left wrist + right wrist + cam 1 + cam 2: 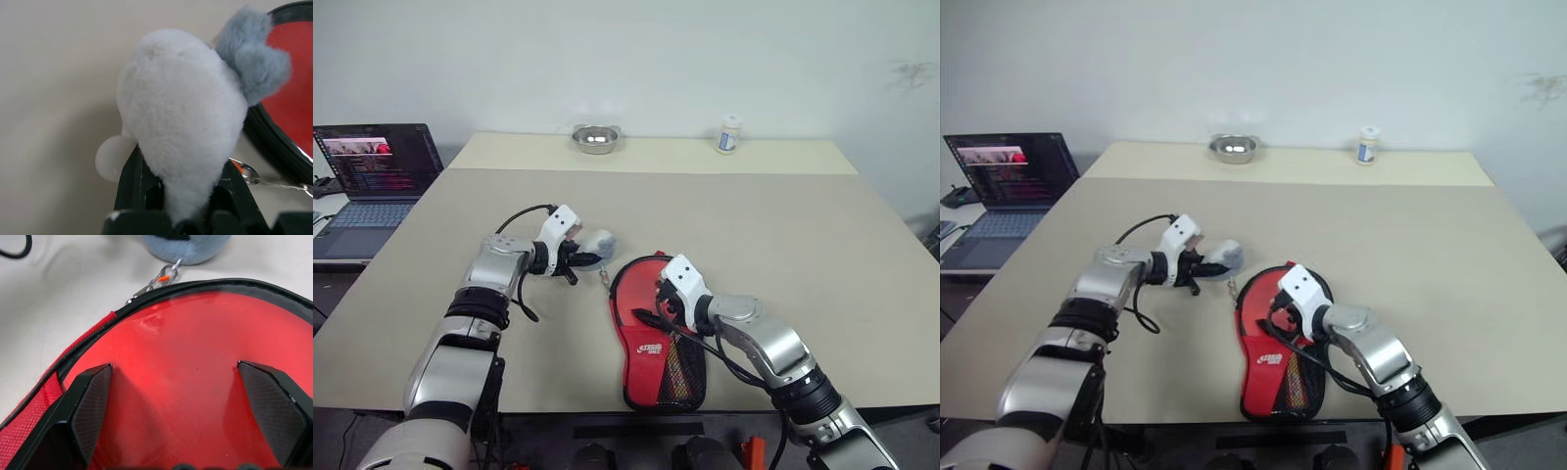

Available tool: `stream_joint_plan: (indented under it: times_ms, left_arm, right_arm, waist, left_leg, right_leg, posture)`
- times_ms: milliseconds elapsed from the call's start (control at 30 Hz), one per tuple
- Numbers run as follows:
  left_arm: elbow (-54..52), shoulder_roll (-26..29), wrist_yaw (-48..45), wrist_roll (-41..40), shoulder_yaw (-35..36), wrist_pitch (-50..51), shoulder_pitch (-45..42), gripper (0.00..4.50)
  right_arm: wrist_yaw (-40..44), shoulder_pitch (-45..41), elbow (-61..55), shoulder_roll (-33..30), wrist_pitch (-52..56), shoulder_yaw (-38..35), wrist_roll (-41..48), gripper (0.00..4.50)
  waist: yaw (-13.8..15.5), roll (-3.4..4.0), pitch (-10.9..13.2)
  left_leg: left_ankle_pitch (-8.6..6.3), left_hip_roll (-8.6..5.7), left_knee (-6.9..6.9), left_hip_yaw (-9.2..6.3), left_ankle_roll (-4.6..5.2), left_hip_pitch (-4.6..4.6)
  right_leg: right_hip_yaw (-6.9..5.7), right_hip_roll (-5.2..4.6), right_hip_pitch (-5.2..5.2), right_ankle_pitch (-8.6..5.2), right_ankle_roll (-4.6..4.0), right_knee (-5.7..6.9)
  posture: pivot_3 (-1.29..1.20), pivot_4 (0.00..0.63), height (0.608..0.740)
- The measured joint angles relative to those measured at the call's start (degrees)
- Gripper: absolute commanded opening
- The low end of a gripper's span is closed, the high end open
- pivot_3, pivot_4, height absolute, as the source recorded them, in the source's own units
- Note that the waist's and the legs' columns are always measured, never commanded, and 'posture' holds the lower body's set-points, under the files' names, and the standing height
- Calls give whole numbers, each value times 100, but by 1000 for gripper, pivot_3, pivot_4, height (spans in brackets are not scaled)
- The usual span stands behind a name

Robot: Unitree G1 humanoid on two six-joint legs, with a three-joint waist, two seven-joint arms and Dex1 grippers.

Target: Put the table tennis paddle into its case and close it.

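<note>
The left gripper (188, 205) is closed on a grey plush charm (183, 122), which hangs by a small metal clip (164, 276) on the zipper of the case (656, 357). The right gripper (183, 406) is wide open, its fingers (90, 401) just above the red paddle (195, 362) that lies inside the case. The case lies near the front edge of the table (783, 235), its round end away from the robot
</note>
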Motion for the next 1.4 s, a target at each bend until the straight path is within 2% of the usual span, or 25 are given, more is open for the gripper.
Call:
stream_joint_plan:
  times_ms: [267, 433, 600, 767, 967, 1133, 1400]
  left_arm:
    - [1770, -786, 1172, 769, -306, -734, -1260, 416]
    - [2676, -1267, 2019, 1344, -572, -1327, -1693, 416]
    - [3077, -1947, 3033, 1799, -689, -1619, -2125, 416]
    - [3174, -2452, 3591, 2118, -788, -1741, -2406, 416]
    - [3282, -2965, 3924, 2293, -780, -1746, -2534, 416]
    - [3291, -3783, 3847, 2282, -716, -1809, -2674, 415]
    - [3292, -3926, 3331, 2294, -718, -2036, -2741, 415]
  right_arm:
    - [94, -12, -68, -80, 122, 103, -111, 4500]
    - [160, -65, -70, -118, 224, 109, -116, 4500]
    - [227, -63, -107, -191, 306, 119, -116, 4500]
    - [232, -20, -250, -196, 417, 160, -115, 4500]
    - [219, 142, -521, -257, 551, 161, -116, 4500]
    - [185, 218, -668, -276, 645, 160, -127, 4500]
    - [158, 259, -699, -275, 674, 157, -136, 4500]
  waist:
    - [8, -8, -5]
    - [11, -10, -6]
    - [44, -12, -7]
    - [40, -12, -7]
    - [41, -12, -7]
    - [88, -12, -8]
    - [95, 7, -18]
  left_leg:
    - [0, -7, -2, -3, 0, -2]
    - [0, -9, -1, -4, 0, -1]
    - [0, -18, 0, -6, 0, -2]
    - [0, -18, -7, -6, 0, -2]
    - [0, -29, -6, -12, 0, -4]
    - [-2, -65, -6, -11, 2, -5]
    - [-2, -65, -6, -17, 3, -2]
  right_leg:
    - [-4, -4, 1, 0, 1, -2]
    - [-5, -7, 2, 0, 2, -1]
    - [-8, -14, 4, 0, 3, -3]
    - [-8, -13, 1, -4, 10, -2]
    - [-13, -14, 3, -6, 12, -3]
    - [-3, -28, 5, -11, 30, -4]
    - [-6, -27, 7, -11, 31, -3]
  posture:
    - [0, 150, 740]
    - [0, 150, 740]
    - [0, 150, 740]
    - [0, 150, 740]
    - [0, 150, 740]
    - [0, 150, 740]
    - [0, 150, 740]
